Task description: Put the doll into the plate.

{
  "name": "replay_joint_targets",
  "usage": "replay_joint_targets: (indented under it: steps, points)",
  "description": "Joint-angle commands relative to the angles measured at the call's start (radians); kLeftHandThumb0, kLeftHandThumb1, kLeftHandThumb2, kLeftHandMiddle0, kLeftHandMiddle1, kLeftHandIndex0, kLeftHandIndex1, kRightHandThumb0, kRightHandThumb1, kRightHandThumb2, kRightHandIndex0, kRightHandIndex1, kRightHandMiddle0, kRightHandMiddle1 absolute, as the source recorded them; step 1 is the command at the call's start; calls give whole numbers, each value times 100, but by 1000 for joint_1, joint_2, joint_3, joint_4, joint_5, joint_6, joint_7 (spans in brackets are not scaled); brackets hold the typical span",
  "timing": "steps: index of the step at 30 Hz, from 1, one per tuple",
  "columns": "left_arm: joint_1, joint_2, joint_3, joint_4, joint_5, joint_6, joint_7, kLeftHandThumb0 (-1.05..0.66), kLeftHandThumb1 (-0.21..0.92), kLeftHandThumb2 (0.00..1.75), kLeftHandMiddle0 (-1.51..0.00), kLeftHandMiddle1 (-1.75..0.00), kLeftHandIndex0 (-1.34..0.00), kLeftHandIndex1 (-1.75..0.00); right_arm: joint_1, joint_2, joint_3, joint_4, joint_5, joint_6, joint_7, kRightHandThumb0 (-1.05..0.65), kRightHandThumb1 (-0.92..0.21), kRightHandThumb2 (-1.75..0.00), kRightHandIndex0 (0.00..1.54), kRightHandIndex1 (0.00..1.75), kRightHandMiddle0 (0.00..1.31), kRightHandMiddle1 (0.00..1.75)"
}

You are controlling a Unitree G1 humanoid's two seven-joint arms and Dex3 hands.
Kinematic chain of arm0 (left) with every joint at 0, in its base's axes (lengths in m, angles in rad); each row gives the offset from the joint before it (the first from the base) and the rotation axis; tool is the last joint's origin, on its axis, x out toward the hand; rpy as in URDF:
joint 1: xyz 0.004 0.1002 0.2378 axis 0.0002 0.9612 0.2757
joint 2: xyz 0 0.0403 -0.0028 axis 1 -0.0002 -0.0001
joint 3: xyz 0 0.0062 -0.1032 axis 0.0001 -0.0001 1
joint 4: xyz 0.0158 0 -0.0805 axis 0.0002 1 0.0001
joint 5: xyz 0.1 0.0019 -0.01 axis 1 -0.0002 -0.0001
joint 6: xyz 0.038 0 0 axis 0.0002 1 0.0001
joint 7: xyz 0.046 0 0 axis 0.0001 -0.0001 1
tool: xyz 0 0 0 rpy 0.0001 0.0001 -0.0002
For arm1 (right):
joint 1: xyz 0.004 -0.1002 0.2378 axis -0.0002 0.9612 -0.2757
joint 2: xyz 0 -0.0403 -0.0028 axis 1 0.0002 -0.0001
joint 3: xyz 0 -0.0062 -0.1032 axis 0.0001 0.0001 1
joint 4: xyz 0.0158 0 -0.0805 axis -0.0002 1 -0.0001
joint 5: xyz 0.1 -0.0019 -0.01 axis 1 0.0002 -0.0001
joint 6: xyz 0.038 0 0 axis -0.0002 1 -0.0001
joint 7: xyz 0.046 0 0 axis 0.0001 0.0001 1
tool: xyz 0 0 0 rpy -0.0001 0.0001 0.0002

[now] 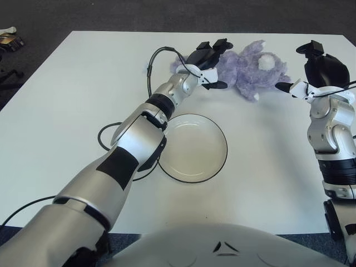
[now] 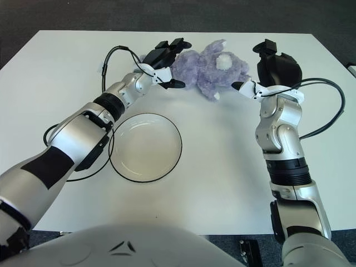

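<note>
Left hand reaching, fingers spread, touching purple doll's left side without gripping. Plate sitting empty nearer robot, doll lying beyond it on white table. Right hand hovering just right of doll, fingers loosely open.

White table on a dark carpeted floor, seen from above.

The table has a plain, matte white top, evenly lit with soft shadows. Dark grey carpet surrounds it beyond the robot hands' reach. At the far left, on the floor, a small pale and dark object shows, too small to identify.
</note>
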Motion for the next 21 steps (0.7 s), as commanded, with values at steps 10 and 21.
replay_joint_targets:
  steps: [10,21]
  points:
    - [16,11,-6,-21,4,2,8,-76,39,75,-7,-117,0,-89,-167,-100,68,213,34,-149,81,-95,-65,-41,88,174,0,69]
    - [25,8,5,-25,-10,3,-1,-78,41,74,-6,-103,0,-84,-248,-109,109,345,53,-208,100,-96,-65,-37,103,175,0,66]
